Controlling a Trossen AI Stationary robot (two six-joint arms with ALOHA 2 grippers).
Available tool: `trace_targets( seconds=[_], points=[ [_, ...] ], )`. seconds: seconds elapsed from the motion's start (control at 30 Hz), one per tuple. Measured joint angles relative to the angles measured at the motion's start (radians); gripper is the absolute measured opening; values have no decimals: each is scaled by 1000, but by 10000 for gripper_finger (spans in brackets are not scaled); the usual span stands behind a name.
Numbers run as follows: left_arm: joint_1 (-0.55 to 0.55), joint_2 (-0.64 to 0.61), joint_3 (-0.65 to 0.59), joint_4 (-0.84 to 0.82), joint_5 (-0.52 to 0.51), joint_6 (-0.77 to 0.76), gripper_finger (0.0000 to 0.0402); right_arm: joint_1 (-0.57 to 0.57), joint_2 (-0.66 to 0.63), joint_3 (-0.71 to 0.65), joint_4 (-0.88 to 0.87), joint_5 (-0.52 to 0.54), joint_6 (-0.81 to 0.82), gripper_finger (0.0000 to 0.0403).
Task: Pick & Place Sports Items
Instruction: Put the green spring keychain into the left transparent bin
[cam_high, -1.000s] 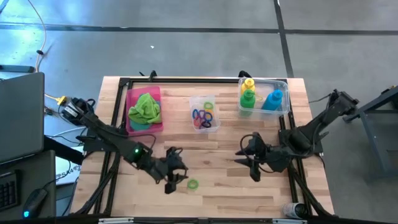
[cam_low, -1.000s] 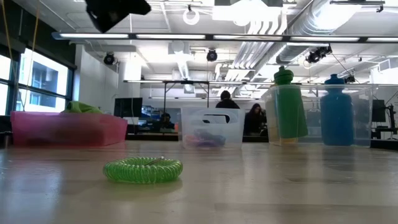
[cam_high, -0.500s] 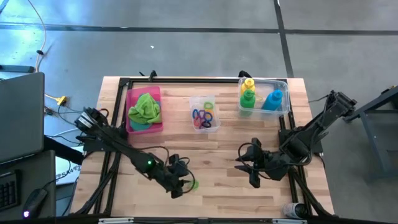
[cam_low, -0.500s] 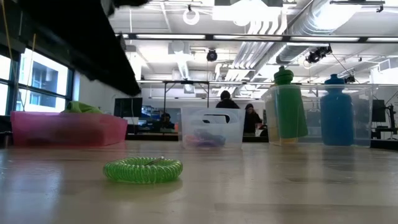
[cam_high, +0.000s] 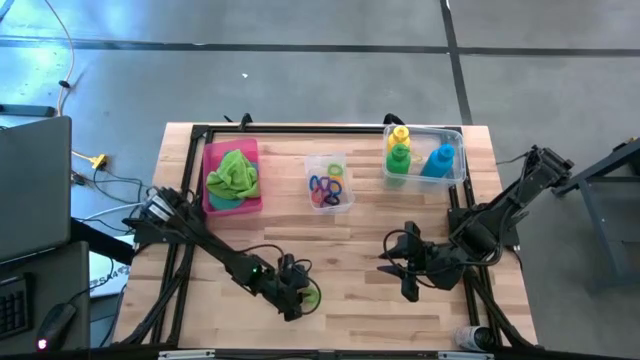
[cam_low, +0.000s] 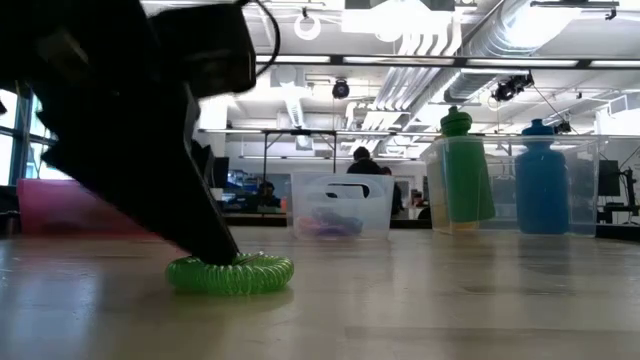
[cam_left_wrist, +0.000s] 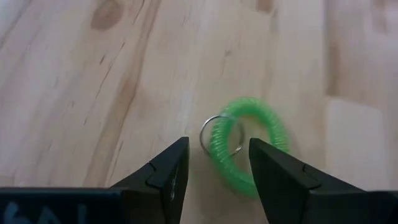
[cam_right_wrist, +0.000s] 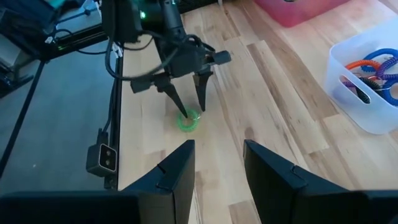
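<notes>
Dark left gripper (cam_left_wrist: 214, 163) stands tip-down on the wooden table (cam_high: 360, 240), its fingers partly open and straddling one edge of a green coiled elastic ring (cam_left_wrist: 247, 144) lying flat, not gripping it. Off to its side, the right gripper (cam_high: 390, 258) hovers partly open, holding nothing.

Ring (cam_high: 311, 295) on table (cam_high: 350, 300) front; L end effector (cam_high: 295, 303) over it.

Wooden table (cam_high: 360, 300); green coil ring (cam_high: 310, 295), pink tray (cam_high: 209, 201), two clear boxes (cam_high: 456, 172)
</notes>
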Motion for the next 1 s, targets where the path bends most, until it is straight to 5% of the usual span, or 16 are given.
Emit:
trace_targets(
  seconds=[0.23, 0.53, 1.0],
  points=[
    [2, 39, 2, 9, -10, -20, 147, 0, 0, 0, -2, 3, 0, 128],
    [4, 43, 2, 6, 3, -78, 16, 0, 0, 0, -2, 3, 0, 128],
    [33, -50, 0, 21, 47, -110, 11, 0, -1, 0, -3, 3, -8, 128]
  ],
)
